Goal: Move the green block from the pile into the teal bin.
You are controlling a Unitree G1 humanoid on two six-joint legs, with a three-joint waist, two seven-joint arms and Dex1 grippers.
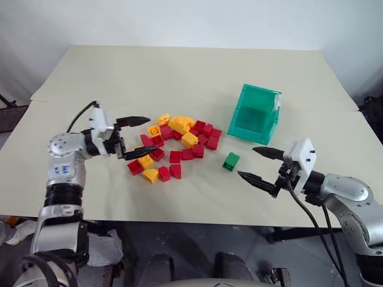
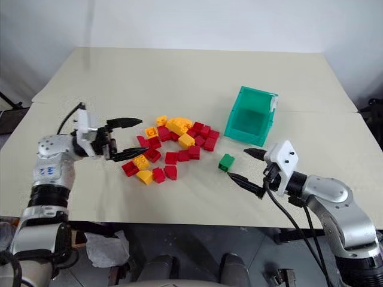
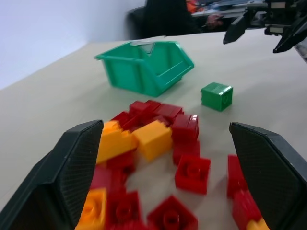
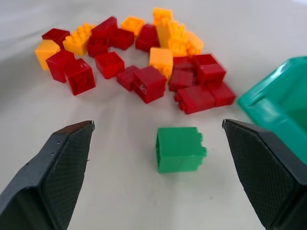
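You're at the approach step: right gripper (image 1: 258, 165) spread wide and empty near the table's (image 1: 179, 72) front edge, lined up on the green block (image 1: 231, 161) just beyond it, clear of the pile (image 1: 175, 146). Left gripper (image 1: 136, 137) also spread, empty, at the pile's left side. Next, close on the block, then carry it back-right to the teal bin (image 1: 256, 112).

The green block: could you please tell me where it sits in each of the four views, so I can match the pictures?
Left eye view: green block on the table, just right of the brick pile, in front of the teal bin.
Right eye view: same spot, ahead of the open right pincer.
Left wrist view: beyond the pile, beside the bin.
Right wrist view: centred between the fingers.
Shared landmark: the teal bin.
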